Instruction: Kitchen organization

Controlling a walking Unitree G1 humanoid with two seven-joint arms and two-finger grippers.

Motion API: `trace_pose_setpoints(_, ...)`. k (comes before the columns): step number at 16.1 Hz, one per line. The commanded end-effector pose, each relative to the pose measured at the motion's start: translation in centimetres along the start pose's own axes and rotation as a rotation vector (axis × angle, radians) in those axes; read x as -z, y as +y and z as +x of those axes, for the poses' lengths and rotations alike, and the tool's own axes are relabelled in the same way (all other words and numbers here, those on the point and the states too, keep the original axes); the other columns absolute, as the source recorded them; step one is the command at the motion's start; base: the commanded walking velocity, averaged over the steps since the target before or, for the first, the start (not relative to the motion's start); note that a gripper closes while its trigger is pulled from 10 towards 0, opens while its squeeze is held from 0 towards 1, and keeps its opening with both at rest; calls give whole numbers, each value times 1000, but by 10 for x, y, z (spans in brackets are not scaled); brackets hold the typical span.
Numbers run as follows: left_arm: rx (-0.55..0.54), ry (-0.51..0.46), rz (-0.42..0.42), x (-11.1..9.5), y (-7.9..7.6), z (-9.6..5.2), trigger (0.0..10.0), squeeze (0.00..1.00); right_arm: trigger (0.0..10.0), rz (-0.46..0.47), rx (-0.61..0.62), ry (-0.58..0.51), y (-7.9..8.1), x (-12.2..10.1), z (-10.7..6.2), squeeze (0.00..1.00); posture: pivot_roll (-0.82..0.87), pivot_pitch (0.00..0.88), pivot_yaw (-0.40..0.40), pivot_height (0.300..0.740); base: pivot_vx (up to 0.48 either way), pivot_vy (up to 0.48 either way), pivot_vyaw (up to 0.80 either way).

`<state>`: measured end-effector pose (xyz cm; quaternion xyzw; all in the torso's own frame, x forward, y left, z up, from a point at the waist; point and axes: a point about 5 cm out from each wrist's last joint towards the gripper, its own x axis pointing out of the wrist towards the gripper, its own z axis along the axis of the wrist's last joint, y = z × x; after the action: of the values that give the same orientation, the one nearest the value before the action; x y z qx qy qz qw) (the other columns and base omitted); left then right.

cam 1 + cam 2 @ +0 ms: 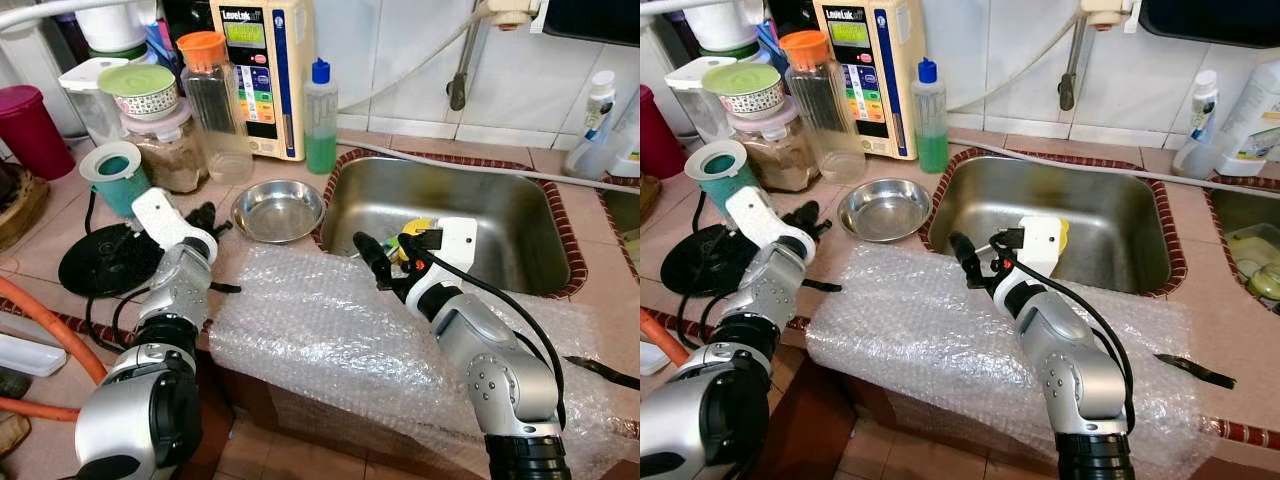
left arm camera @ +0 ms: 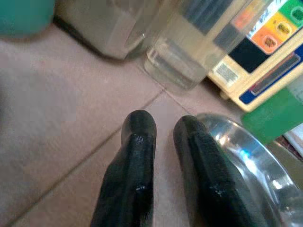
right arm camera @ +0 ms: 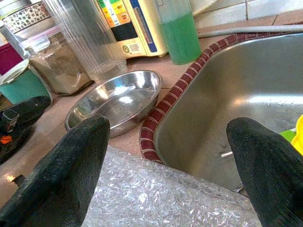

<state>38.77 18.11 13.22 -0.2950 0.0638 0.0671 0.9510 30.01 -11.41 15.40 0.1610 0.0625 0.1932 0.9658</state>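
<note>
Could knock the steel bowl (image 1: 277,210), sitting on the counter between the sink (image 1: 520,215) and the clear jar (image 1: 213,110), with the left gripper (image 2: 163,142) pressed nearly together beside its rim, right gripper (image 3: 165,161) spread wide over bubble wrap (image 1: 330,330).

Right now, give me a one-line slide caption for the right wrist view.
Open right gripper above bubble wrap, facing the steel bowl beside the sink.
</note>
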Motion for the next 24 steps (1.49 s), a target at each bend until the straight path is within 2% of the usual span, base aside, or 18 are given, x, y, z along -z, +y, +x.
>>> trace_pose_setpoints(1,26,-5,-16,-8,-12,4,10000,1000,10000,-6,-6,9,3,0,1,0,17,0,67,740,0,0,0)
trace_pose_setpoints(4,76,-20,-33,-15,-28,7,10000,1000,10000,-13,-2,6,3,1,-1,0,5,0,75,740,0,0,0)
trace_pose_setpoints(6,75,-13,-28,-15,-30,8,10000,1000,10000,-14,0,6,3,1,-1,0,-1,0,80,740,0,0,0)
trace_pose_setpoints(8,36,36,32,-8,-27,8,10000,1000,10000,-16,9,2,2,0,-2,0,-11,0,88,740,0,0,0)
trace_pose_setpoints(11,14,91,65,0,-24,7,10000,1000,10000,-18,14,1,2,0,-4,0,-11,0,88,740,0,0,0)
trace_pose_setpoints(12,11,121,67,5,-24,7,10000,1000,10000,-19,14,2,2,0,-4,0,-11,0,88,740,0,0,0)
trace_pose_setpoints(16,-29,258,173,22,-24,4,10000,1000,10000,-44,-21,27,7,2,-5,0,-19,0,94,740,0,0,0)
trace_pose_setpoints(17,-30,279,153,24,-24,4,10000,0,10000,-49,-17,30,7,3,-5,0,-22,0,97,740,0,0,0)
trace_pose_setpoints(20,-42,323,92,26,-23,3,10000,0,10000,-48,-8,32,6,4,-5,0,-24,0,104,740,0,0,0)
trace_pose_setpoints(21,-42,333,75,27,-22,3,2078,0,10000,-48,-5,32,6,5,-5,0,-24,0,105,740,0,0,0)
trace_pose_setpoints(22,-47,333,44,26,-20,3,0,0,10000,-49,-3,32,6,5,-5,0,-23,0,106,740,0,0,0)
trace_pose_setpoints(24,-62,334,2,24,-16,3,0,0,10000,-51,0,32,4,4,-4,0,-23,0,106,740,0,0,0)
